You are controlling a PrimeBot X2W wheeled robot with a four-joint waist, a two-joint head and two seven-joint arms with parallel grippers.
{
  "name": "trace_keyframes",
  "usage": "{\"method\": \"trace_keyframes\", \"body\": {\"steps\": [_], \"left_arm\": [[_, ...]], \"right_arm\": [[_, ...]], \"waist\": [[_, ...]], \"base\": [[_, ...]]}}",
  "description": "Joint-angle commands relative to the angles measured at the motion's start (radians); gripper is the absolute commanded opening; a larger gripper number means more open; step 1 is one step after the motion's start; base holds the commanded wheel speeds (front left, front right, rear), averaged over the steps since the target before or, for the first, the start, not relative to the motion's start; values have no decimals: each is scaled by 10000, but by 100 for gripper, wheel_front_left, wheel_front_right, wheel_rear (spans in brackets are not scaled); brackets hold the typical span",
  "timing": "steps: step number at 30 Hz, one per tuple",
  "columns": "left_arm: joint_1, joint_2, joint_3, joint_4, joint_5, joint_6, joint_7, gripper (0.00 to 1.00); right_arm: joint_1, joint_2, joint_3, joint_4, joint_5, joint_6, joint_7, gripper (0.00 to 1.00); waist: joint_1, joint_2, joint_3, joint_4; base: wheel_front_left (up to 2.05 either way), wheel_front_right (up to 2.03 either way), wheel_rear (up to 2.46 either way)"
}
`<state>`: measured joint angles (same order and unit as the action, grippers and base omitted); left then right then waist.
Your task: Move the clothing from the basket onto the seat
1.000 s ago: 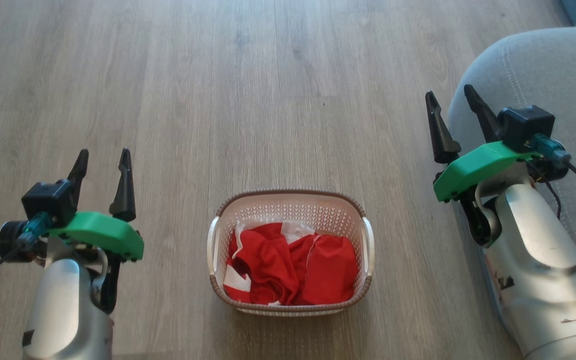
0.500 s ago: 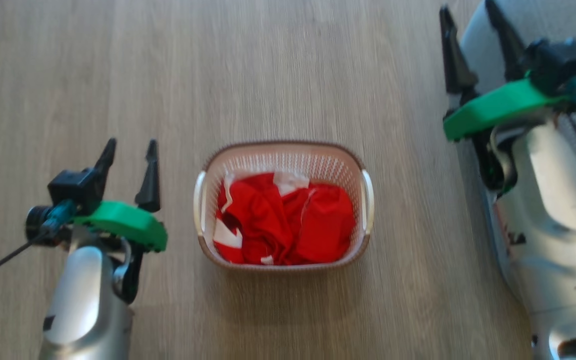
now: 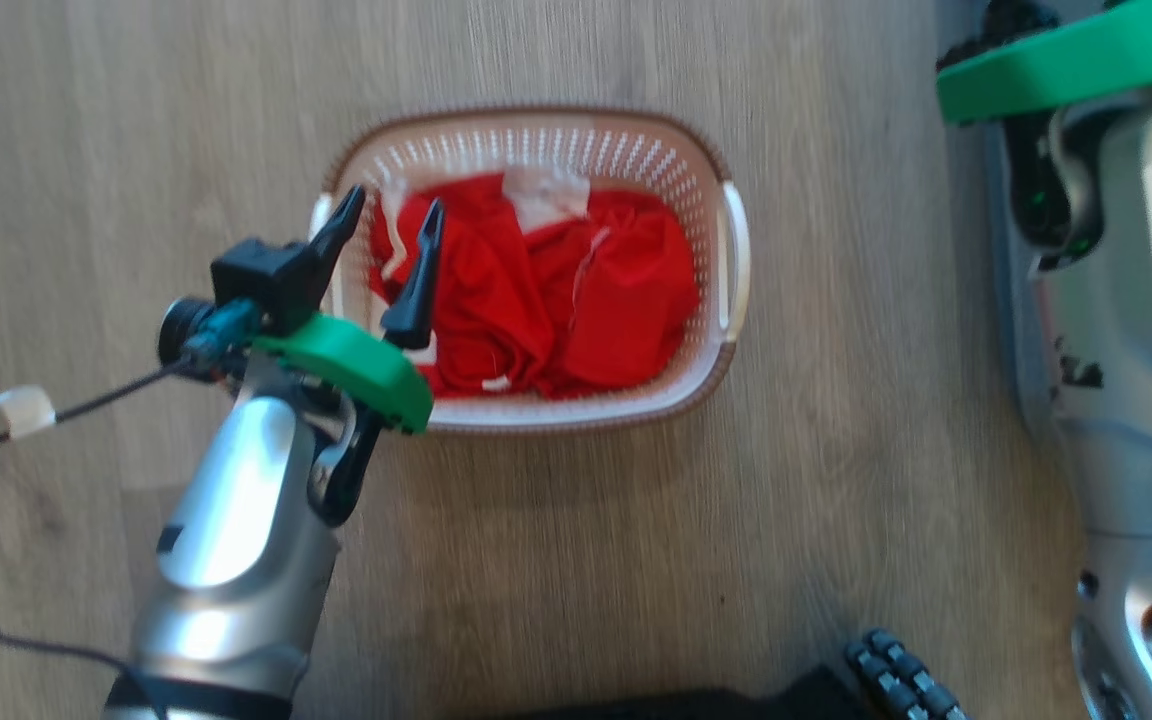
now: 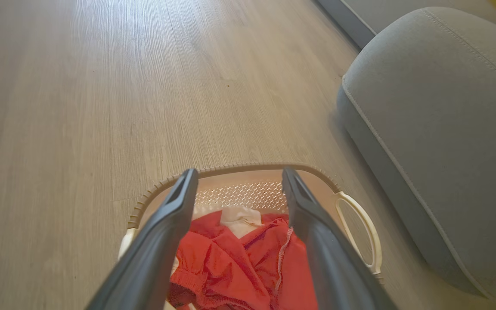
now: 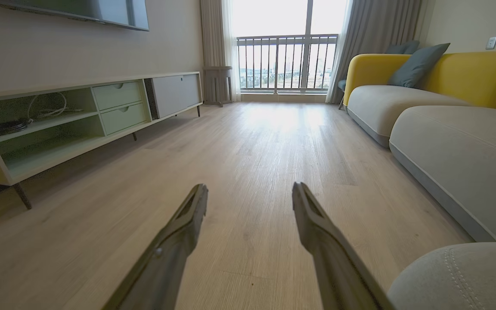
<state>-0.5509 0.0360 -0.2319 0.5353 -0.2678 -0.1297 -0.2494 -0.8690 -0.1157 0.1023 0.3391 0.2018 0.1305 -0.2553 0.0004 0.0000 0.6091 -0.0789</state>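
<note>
- **Basket** (image 3: 636, 150): oval, cream-white perforated plastic. It has a brown woven-look rim and a white loop handle on each side. It stands on the floor (image 3: 636, 560), which is matte, pale wood-grain planks.
- **Clothing** (image 3: 616, 300): soft bright red fabric, crumpled, with white trim along a seam and white patches. It lies heaped inside the basket and covers the bottom.
- **Left fingers** (image 3: 421, 270): two long, dark, tapered blades on a green mount, spread apart and grasping nothing. In the head view they reach in over the basket's left rim, with the tips above the red cloth. In the left wrist view the cloth shows between them. I cannot tell whether the tips touch it.
- **Right fingers** (image 5: 179, 232): spread apart and empty. They point along open floor, off to the right of the basket.
- **Seat** (image 4: 446, 129): large cushion in grey woven upholstery with a rounded corner and light stitching along the edge. It is near the basket's right side, with floor between them.
- **White tag** (image 3: 16, 410): fixed on the left arm's cable, too blurred to read.
</note>
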Motion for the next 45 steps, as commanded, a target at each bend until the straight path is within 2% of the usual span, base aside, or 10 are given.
{"method": "trace_keyframes", "body": {"steps": [1, 5, 12, 20, 29, 45], "left_arm": [[-269, 149, -91, -112, -261, -10, -124, 100], [-594, 147, -733, 134, -523, -10, -124, 100], [-1455, 145, -2575, 614, -1396, -10, -124, 100], [-2627, 222, -4189, 1188, -2135, -10, -124, 100], [-3674, 413, -4406, 2535, -1912, -10, -124, 100], [-4843, 216, -5267, 5783, -2223, -10, -76, 100]], "right_arm": [[-328, 92, 26, -518, -134, 2, -65, 100], [-628, 115, 18, -714, -223, 2, -65, 100], [-1093, 187, -39, -1150, -301, 2, -65, 100], [-1262, 263, -215, -1484, -339, 2, -65, 100], [-978, 519, -279, -1697, -220, 2, -65, 100], [-246, 652, -359, -1826, 309, 2, -65, 100]], "waist": [[-4, 0, 1127, -154], [-4, 0, 1657, -249], [-4, 0, 2662, -486], [-4, 0, 3562, -892], [-4, 0, 3998, -1523], [-4, 0, 4174, -2133]], "base": [[0, 0, 0], [0, 0, 0], [0, 0, 0], [0, 0, 0], [0, 0, 0], [0, 0, 0]]}}
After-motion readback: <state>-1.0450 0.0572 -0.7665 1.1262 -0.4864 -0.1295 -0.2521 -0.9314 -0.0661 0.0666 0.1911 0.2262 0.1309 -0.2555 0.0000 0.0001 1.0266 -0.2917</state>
